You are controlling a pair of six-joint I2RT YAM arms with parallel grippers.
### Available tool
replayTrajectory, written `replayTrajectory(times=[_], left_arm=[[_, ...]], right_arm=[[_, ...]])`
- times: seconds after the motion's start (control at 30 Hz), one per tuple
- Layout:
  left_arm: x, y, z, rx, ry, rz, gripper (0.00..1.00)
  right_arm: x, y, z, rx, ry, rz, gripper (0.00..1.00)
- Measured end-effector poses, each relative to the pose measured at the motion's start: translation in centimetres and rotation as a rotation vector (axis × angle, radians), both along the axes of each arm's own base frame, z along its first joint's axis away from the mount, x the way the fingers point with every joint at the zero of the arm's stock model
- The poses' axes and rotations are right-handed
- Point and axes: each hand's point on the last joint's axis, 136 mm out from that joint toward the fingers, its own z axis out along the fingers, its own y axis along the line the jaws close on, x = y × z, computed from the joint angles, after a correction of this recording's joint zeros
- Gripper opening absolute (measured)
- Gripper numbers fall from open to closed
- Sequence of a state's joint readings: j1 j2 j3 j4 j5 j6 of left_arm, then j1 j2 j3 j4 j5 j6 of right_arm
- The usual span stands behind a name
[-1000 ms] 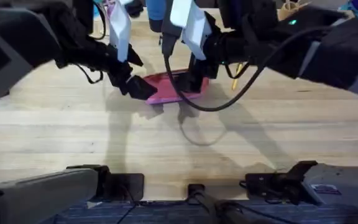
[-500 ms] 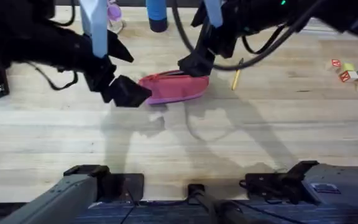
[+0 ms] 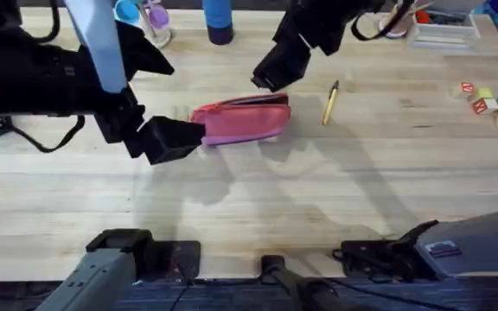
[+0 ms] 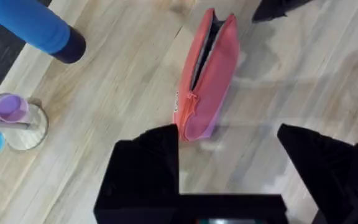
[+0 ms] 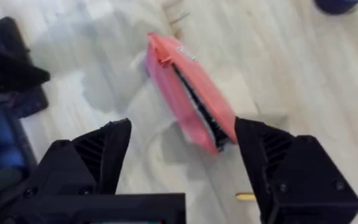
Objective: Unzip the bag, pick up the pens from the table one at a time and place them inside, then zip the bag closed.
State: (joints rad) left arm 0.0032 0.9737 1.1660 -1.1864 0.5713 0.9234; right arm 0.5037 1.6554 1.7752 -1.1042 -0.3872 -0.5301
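The pink bag (image 3: 240, 121) lies on the table (image 3: 318, 199), left of centre, and a dark slit runs along its zipper (image 4: 204, 56). Just off its left end hovers my left gripper (image 3: 167, 138), open, with the bag (image 4: 207, 78) in front of its spread fingers (image 4: 148, 165). My right gripper (image 3: 271, 76) hangs open behind the bag's right end, holding nothing, with the bag (image 5: 191, 102) below it. A slim yellow pen (image 3: 330, 102) with a dark tip rests on the wood to the right of the bag.
A thick blue cylinder (image 3: 218, 22) and a stand with a purple cup and a teal cup stand at the back edge. Coloured letter blocks (image 3: 491, 97) lie far right, and a tray (image 3: 443, 30) sits at the back right.
Both grippers have drawn back from the ends of the bag and no longer touch it. The left one moved left, the right one moved toward the back. The bag lies free.
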Motion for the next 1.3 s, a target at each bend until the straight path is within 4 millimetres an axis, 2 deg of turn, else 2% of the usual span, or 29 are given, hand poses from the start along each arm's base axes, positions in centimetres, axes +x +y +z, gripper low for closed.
replayTrajectory(times=[0.17,0.53,0.83,1.0,1.03,1.1,1.17,1.3], left_arm=[[0.1,0.2,-0.1,0.010,0.001,0.006,0.993],[0.1,0.2,-0.1,0.013,0.001,0.008,0.993],[0.1,0.2,-0.1,0.013,0.001,0.008,0.993],[0.1,0.2,-0.1,0.013,0.001,0.008,0.993],[0.1,0.2,-0.1,0.013,0.001,0.008,0.993],[0.1,0.2,-0.1,0.013,0.001,0.008,0.993],[0.1,0.2,-0.1,0.013,0.001,0.008,0.993],[0.1,0.2,-0.1,0.013,0.001,0.008,0.994]], right_arm=[[-0.3,0.1,-0.3,-0.026,0.076,0.008,0.994],[0.2,-0.7,-0.7,-0.081,0.059,-0.019,0.996],[-0.2,-1.5,-1.2,-0.124,0.073,-0.024,0.974],[-0.1,-1.5,-1.2,-0.138,0.038,0.030,0.350],[-0.1,-1.5,-1.2,-0.141,0.027,0.047,0.239],[-0.1,-1.5,-1.2,-0.149,0.004,0.085,0.082],[-0.2,-1.5,-1.2,-0.156,-0.022,0.128,0.036],[-0.2,-1.4,-1.2,-0.171,-0.072,0.211,0.032]])
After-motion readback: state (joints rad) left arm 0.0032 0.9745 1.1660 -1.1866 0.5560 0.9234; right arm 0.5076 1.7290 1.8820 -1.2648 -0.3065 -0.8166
